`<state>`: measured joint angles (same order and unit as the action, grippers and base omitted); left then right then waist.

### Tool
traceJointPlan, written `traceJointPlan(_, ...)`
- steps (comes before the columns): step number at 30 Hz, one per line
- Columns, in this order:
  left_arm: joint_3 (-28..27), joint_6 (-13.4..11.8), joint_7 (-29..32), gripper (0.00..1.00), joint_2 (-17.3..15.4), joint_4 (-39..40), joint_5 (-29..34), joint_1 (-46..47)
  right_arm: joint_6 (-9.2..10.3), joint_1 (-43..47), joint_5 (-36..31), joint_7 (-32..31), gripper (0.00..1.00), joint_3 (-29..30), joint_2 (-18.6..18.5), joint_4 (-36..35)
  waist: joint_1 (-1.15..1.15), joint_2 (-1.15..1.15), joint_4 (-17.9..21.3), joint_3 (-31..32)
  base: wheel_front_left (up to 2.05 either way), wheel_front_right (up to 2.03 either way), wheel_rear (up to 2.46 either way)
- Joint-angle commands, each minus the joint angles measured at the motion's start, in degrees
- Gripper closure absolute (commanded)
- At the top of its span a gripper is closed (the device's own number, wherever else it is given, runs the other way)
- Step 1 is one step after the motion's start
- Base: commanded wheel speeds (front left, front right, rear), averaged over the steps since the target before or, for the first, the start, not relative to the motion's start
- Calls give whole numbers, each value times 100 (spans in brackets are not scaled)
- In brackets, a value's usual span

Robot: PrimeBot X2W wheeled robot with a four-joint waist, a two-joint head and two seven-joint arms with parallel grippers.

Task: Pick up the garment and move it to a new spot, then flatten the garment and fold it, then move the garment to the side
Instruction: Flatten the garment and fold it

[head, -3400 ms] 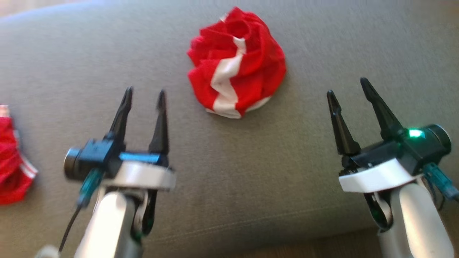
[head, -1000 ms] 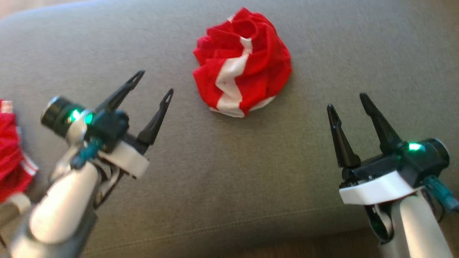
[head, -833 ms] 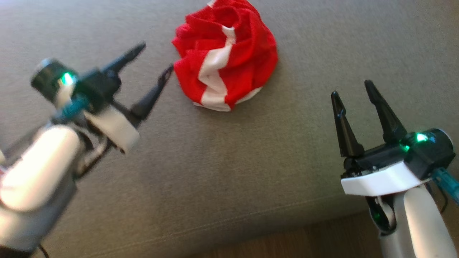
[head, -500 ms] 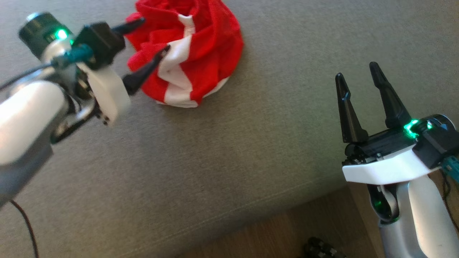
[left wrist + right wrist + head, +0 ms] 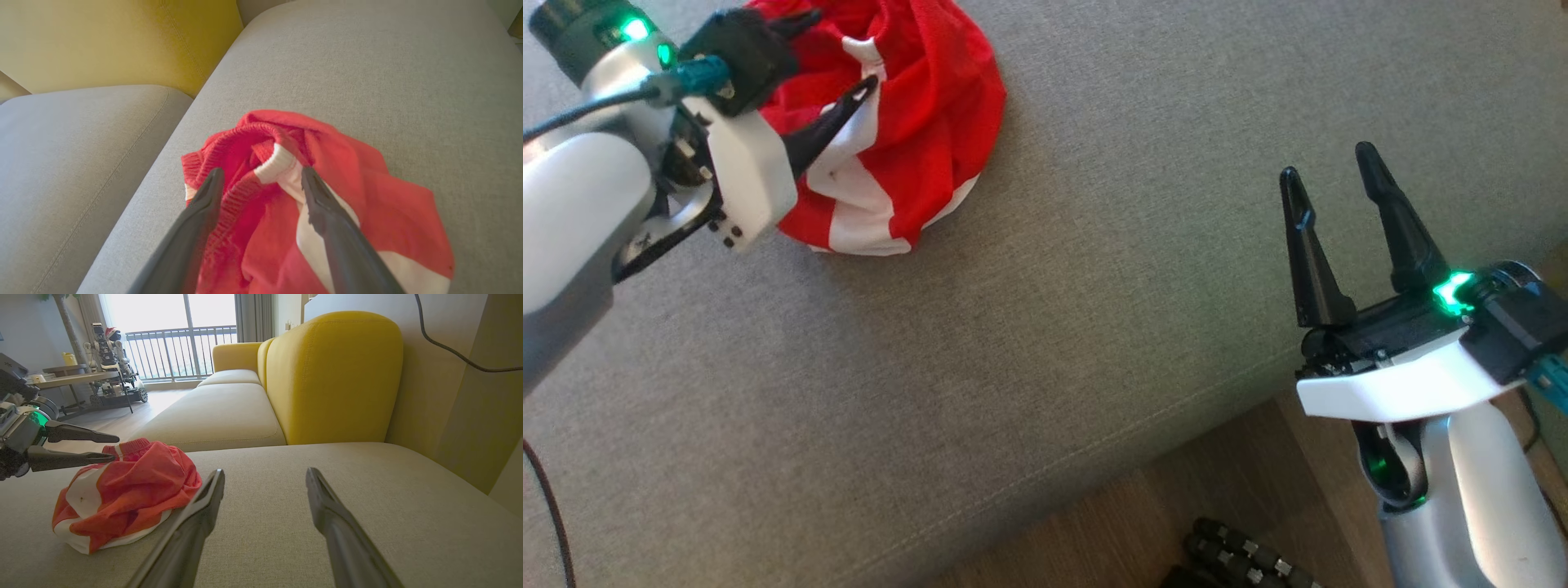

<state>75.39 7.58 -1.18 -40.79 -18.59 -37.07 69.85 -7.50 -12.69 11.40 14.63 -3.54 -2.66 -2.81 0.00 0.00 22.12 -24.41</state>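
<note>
Garment: a red garment with white bands lies crumpled in a rounded heap on the grey seat cushion; in my head view it sits at the upper left, well back from the cushion's front edge.
Left gripper: my left gripper is spread wide and grips nothing; the jaws straddle the top of the heap, with a ribbed red hem and a white ribbed band bunched between them; in the right wrist view the lower jaw's tip looks to touch the ribbed red edge, and the upper one stands just above it.
Right gripper: my right gripper is likewise spread and holds nothing; it hangs over the front right part of the same cushion, well apart from the garment, jaws pointing toward the back of the sofa.
Sofa: a second grey cushion adjoins mine across a seam; a yellow backrest rises behind.
Floor: wooden floor shows beyond the cushion's front edge; a dark ribbed object lies there, and I cannot tell what it is.
Room: another robot stands far off beside a railed window; a black cable hangs at the upper right of the right wrist view.
</note>
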Motion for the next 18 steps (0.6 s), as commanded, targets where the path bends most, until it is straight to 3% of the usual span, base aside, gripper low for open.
traceJointPlan(1,-244,-9,-23,0,-156,88,-58,355,1,-66,66,37,0,-123,-21,-175,0,0,34,-2,0,0,0)
traceJointPlan(6,-208,-9,215,0,-181,356,66,239,1,-33,99,37,0,-146,-21,-162,0,0,109,14,0,0,0)
traceJointPlan(7,-207,-9,307,12,-195,443,99,176,1,-29,105,37,0,-147,-21,-158,0,0,122,22,0,0,0)
traceJointPlan(10,-206,-9,588,87,-265,686,170,30,1,-19,112,37,0,-152,-21,-150,0,0,153,46,0,0,0)
traceJointPlan(11,-206,-9,648,100,-295,752,175,7,1,-19,116,37,0,-150,-21,-153,0,0,162,51,0,0,0)
traceJointPlan(18,-205,-9,773,100,-443,879,214,-22,1,-7,150,37,0,-187,-21,-163,0,0,211,75,0,0,0)
